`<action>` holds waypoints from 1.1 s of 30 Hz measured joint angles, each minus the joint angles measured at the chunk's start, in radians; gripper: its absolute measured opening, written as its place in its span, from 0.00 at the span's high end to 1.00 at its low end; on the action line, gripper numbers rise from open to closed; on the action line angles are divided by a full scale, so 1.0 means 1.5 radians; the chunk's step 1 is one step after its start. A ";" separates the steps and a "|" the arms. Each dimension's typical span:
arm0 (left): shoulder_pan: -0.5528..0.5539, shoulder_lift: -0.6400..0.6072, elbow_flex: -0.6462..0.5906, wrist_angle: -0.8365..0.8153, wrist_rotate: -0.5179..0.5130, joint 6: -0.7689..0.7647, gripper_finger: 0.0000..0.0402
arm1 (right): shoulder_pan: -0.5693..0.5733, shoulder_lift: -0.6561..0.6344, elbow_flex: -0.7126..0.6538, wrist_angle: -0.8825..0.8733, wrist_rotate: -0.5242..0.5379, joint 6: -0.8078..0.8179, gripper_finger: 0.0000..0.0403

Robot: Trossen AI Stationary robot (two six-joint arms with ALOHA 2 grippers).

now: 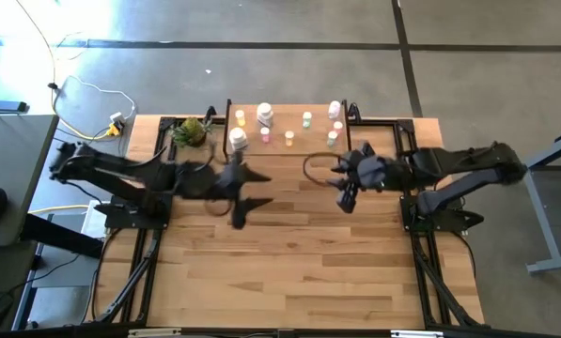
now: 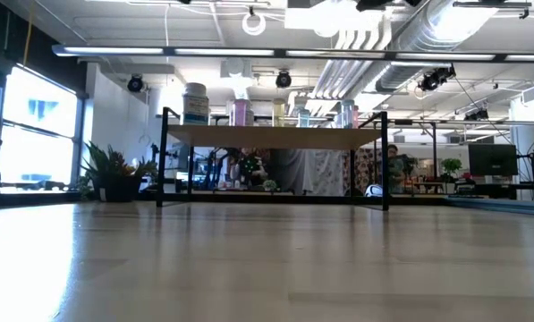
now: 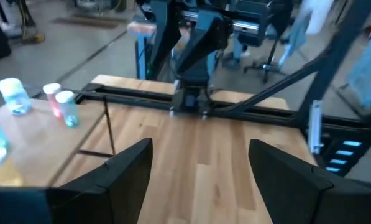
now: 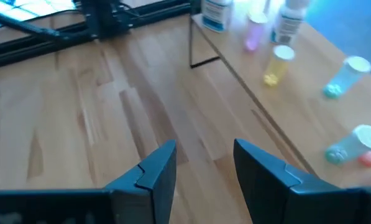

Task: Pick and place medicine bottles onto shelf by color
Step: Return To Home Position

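Left gripper hovers over the table, roughly 10 o'clock of centre in the high view. From its wrist cam I see the fingers spread wide, holding nothing. Right gripper sits about 1 o'clock of centre, fingers also apart and empty, bare wood under both. Shelf is at the table's 12 o'clock edge, with the medicine bottles upright on top of it: white, yellow, pink, greenish. Large white bottle at the shelf's 8 o'clock corner. Plant just off the shelf's 9 o'clock end
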 joint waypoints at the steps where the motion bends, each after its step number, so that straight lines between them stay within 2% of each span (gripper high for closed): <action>1: -0.022 -0.022 -0.030 0.018 -0.017 -0.002 0.37 | 0.015 0.000 0.000 0.001 0.008 -0.003 0.62; 7: -0.133 -0.151 -0.184 0.072 -0.083 -0.019 0.37 | 0.049 0.000 0.000 0.020 0.013 -0.028 0.62; 13: -0.190 -0.265 -0.338 0.184 -0.116 -0.055 0.37 | 0.024 0.000 0.000 0.029 -0.007 -0.036 0.62; 21: -0.208 -0.426 -0.519 0.244 -0.114 -0.071 0.37 | -0.039 0.000 0.000 0.071 -0.019 -0.019 0.62; 29: -0.208 -0.577 -0.643 0.245 -0.091 -0.067 0.37 | -0.129 -0.004 0.000 0.171 -0.160 -0.061 0.62; 33: -0.208 -0.621 -0.691 0.240 -0.090 -0.051 0.37 | -0.169 -0.033 0.000 0.163 -0.174 -0.085 0.62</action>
